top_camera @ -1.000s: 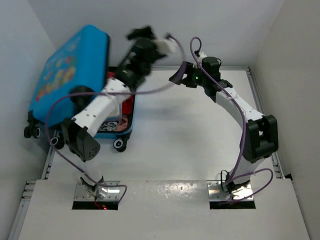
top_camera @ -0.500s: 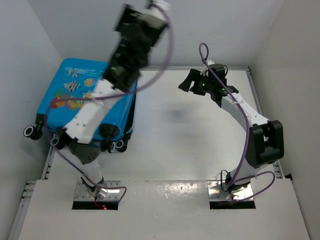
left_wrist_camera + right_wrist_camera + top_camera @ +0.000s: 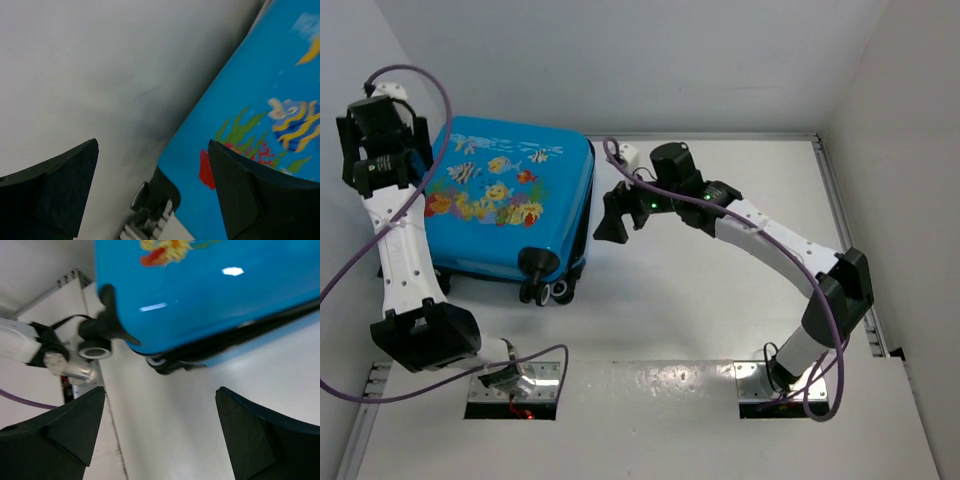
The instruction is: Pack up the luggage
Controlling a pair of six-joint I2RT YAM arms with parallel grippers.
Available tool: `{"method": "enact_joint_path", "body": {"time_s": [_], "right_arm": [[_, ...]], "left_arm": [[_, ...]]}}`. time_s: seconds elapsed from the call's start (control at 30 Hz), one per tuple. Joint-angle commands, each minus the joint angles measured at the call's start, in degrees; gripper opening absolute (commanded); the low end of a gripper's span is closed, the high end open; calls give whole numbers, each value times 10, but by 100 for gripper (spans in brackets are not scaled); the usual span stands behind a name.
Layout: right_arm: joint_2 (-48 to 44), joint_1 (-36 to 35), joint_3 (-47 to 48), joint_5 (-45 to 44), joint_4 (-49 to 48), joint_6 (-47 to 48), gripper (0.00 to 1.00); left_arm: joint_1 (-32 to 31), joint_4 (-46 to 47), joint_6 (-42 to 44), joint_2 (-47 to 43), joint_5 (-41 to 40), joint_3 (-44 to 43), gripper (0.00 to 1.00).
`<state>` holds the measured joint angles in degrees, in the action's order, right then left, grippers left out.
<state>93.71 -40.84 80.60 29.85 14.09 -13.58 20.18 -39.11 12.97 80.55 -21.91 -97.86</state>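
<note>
Luggage lies closed, so you're at the zipping stage. Your left gripper and right gripper both gape wide, holding nothing. Next, find the zipper pull along the black band.

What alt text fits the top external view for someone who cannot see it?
A blue fish-print suitcase lies closed on the table's left, wheels at its near end. The left claw hangs open by its left edge; the right claw is open off its right side.
</note>
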Motion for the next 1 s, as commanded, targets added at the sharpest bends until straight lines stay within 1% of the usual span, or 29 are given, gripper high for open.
{"method": "enact_joint_path", "body": {"time_s": [0.0,0.03,0.07,0.1,0.17,0.2,0.23,0.27,0.3,0.33,0.37,0.4,0.43,0.47,0.5,0.53,0.6,0.63,0.7,0.73,0.77,0.87,0.9,0.97], "right_arm": [[1,-26,50,-35,68,-27,91],[1,-52,53,-68,86,-45,93],[2,-59,50,-81,87,-53,93],[2,-74,47,-113,82,-71,93],[1,-96,31,-136,73,-75,94],[0,-104,28,-179,71,-81,93],[-2,-118,17,-188,62,-82,91],[-11,-121,-5,-189,40,-83,84],[-24,-118,-19,-161,28,-80,79],[-51,-117,-59,-144,-15,-70,71],[-51,-115,-76,-108,-33,-57,71],[-72,-114,-96,-93,-55,-51,63],[-96,-114,-135,-71,-103,-44,60],[-105,-117,-165,-61,-136,-19,57],[-111,-121,-167,-63,-136,-13,49],[-107,-125,-146,-82,-147,-6,48],[-86,-130,-129,-100,-117,0,49],[-81,-136,-115,-131,-112,-11,51],[-68,-136,-109,-150,-105,-20,55],[-57,-135,-98,-171,-99,-34,55],[-48,-133,-85,-176,-73,-42,56],[-36,-126,-72,-175,-52,-70,58],[-35,-116,-74,-164,-51,-72,58],[-40,-108,-84,-157,-56,-83,63]], "left_arm": [[40,-37,-48,-12,54,40,94],[45,-47,-48,-12,65,49,94],[50,-55,-59,-12,65,56,94],[69,-74,-59,-4,88,56,94],[94,-82,-66,9,102,56,93],[119,-82,-66,14,127,56,92],[125,-77,-60,20,136,61,90],[125,-67,-54,28,136,61,89],[133,-58,-48,33,127,68,89],[143,-43,-41,44,121,73,89],[148,-36,-41,51,113,73,87],[154,-31,-31,57,113,73,87],[159,-26,-23,65,113,73,87],[169,-25,-13,72,113,73,84],[169,-20,-7,86,121,73,83],[174,-20,0,94,126,73,82],[174,-11,13,108,118,94,80],[174,6,13,114,107,103,80],[180,32,19,120,101,143,80],[186,39,28,120,101,154,80],[186,40,34,120,101,164,79],[158,53,51,120,101,211,73],[158,53,58,120,101,222,73],[151,53,65,120,141,239,73]]}}
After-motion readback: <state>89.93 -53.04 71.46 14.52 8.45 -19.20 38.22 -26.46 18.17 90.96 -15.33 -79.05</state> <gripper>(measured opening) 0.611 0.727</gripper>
